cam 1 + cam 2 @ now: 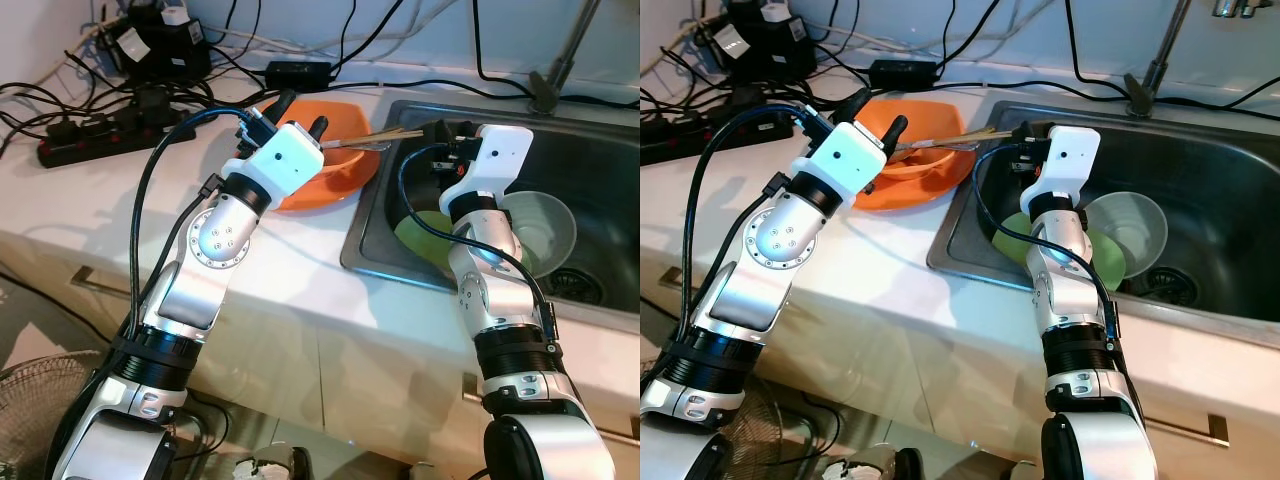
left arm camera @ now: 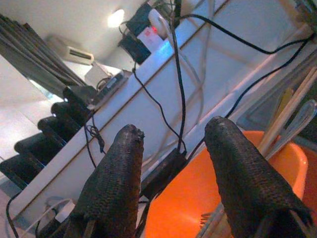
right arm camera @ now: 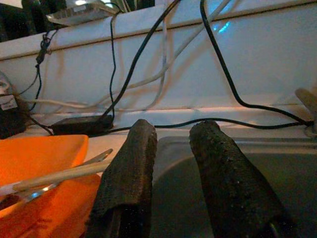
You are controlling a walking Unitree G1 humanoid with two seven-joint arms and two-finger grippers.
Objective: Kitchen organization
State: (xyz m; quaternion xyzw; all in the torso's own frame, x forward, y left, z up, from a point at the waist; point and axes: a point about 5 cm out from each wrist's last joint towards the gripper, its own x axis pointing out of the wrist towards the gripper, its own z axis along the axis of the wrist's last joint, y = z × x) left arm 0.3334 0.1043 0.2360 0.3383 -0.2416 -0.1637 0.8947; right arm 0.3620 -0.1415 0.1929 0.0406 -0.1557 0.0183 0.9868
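Two silver arms reach forward over the white counter (image 1: 110, 215), one toward the orange bowl (image 1: 340, 170), the other over the sink (image 1: 600, 190). The bowl sits on the counter just beside the sink's left rim, near the counter's back edge. Chopsticks (image 1: 395, 137) and a metal utensil (image 1: 365, 146) lie in it, their long axes running roughly level from the bowl's inside out across its right rim, the free ends pointing toward the sink and overhanging the sink's left edge. In the left wrist view the same sticks (image 2: 290, 111) slant up out of the bowl beside a metal spoon-like handle (image 2: 302, 119).

The left gripper (image 1: 300, 112) hangs over the bowl's left and back part, its two black fingers (image 2: 116, 183) spread apart with nothing between them. The right gripper (image 1: 1025, 131) hovers at the sink's back left corner, just by the tips of the chopsticks; its fingers (image 3: 129, 173) stand a small gap apart and hold nothing.

Inside the steel sink a green plate (image 1: 1102, 255) lies on the bottom, and a pale translucent bowl (image 1: 1140, 225) rests partly on it, near the drain (image 1: 1170, 285). Black cables and a power strip (image 1: 100, 135) crowd the counter's back left corner.
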